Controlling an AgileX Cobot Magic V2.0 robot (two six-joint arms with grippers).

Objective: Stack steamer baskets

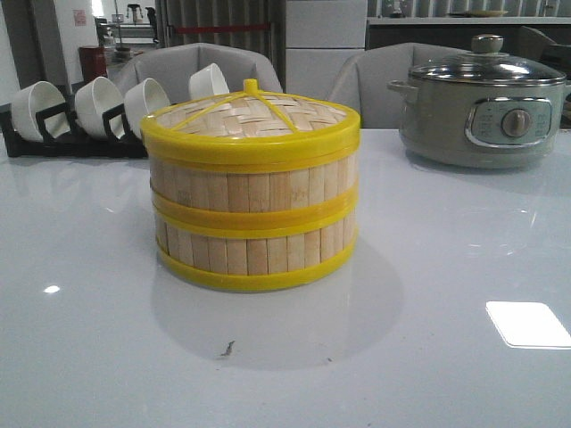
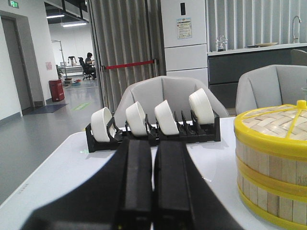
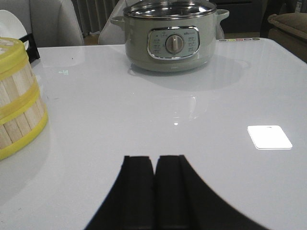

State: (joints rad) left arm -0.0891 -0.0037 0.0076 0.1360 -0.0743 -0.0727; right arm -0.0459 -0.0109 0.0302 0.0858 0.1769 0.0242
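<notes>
Between your two arms, at the middle of the table (image 1: 464, 232), the baskets (image 1: 254, 218) already sit one on the other, upright, with the lid (image 1: 250, 116) on top. Your left gripper (image 2: 153, 191) has its fingers pressed together and holds nothing; the stack lies off to its right, apart from it, with the bowl rack (image 2: 153, 132) straight ahead. Your right gripper (image 3: 154, 191) is likewise closed and empty; the stack lies to its left, the pot (image 3: 170, 36) ahead. Neither arm looks clearly nearer, as far as I can judge. Stacking looks finished to me, so any next move only needs both arms kept wide of the drum's sides.
</notes>
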